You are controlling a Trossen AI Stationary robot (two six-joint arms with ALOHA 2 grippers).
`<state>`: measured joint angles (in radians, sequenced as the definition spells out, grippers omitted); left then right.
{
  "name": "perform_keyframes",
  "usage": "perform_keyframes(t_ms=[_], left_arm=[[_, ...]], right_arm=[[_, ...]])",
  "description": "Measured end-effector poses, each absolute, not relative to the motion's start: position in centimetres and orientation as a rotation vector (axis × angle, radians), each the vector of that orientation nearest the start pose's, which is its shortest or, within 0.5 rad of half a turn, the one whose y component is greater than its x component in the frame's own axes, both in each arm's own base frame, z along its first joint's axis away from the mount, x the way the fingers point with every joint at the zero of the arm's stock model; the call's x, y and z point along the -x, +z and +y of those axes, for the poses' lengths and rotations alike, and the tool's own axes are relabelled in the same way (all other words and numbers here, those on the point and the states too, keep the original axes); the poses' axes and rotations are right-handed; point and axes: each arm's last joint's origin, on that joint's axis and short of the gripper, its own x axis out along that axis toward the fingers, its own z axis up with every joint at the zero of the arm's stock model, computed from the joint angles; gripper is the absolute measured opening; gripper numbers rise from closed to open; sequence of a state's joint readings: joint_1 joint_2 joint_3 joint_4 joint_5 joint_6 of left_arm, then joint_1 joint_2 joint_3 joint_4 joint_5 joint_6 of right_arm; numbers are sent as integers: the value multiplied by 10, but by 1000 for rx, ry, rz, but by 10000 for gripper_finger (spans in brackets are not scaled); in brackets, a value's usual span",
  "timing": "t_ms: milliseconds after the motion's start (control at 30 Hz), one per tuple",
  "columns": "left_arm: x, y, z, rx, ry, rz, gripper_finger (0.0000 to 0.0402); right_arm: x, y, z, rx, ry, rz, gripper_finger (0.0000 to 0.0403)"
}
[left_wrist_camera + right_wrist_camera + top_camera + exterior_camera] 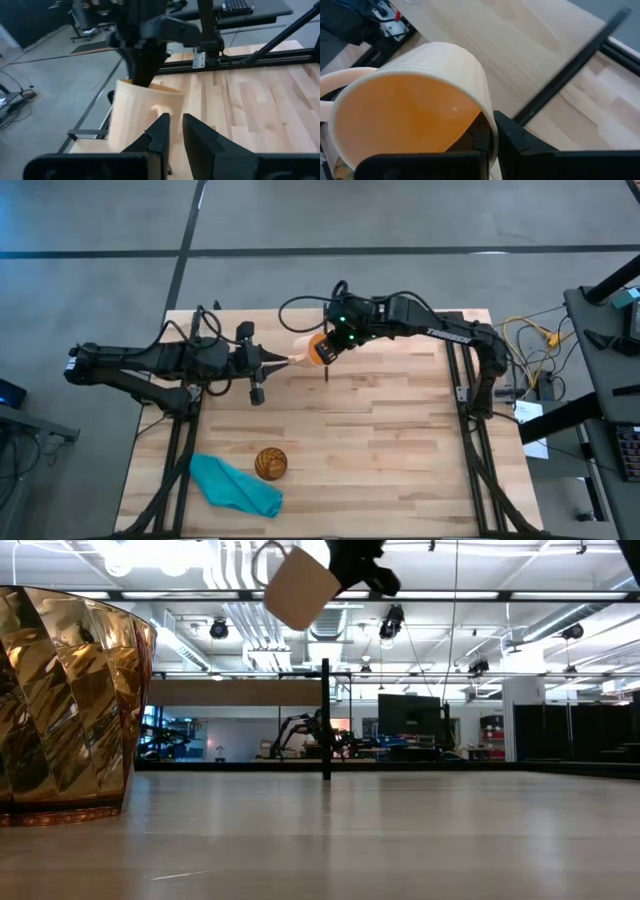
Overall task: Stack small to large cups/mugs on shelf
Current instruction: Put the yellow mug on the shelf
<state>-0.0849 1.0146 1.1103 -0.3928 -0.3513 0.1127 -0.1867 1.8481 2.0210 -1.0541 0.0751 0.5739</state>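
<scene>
The orange mug [318, 350], cream outside, hangs tilted in the air above the wooden shelf panel [400, 430], near the thin black divider [327, 377]. My right gripper [332, 345] reaches in from the right and is shut on the mug. My left gripper [287, 362] comes level from the left. Its fingers stand a narrow gap apart, right at the mug's handle side [159, 107]. The amber patterned tumbler [271, 463] stands upright on its base near the near edge. The clear cup is not visible in any view. My right gripper [492, 125] pinches the mug's wall at the rim [487, 112], one finger inside the orange hollow and one outside. It comes slanting down from the far right. The mug [300, 585] is lifted clear and tilted, with its handle [262, 562] toward the left arm. My left gripper [176, 122] has its tips against the mug's lower side in its wrist view; I cannot tell whether it touches.
A crumpled teal cloth [235, 485] lies beside the tumbler [65, 710] at the near left. Black frame rails [465, 380] run along both sides of the panel. Bare wood stretches across the middle and right of the panel.
</scene>
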Motion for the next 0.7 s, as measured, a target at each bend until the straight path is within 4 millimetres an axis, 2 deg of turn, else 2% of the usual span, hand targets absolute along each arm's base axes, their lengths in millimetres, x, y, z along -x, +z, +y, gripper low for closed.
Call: perform_keyframes(t_ms=[367,700], left_arm=[[-209,384,-6,-184,315,308,38],[-208,386,-5,-203,328,301,38]], right_arm=[[-392,404,-81,-503,-448,726,9],[-393,391,-84,-478,-455,833,8]])
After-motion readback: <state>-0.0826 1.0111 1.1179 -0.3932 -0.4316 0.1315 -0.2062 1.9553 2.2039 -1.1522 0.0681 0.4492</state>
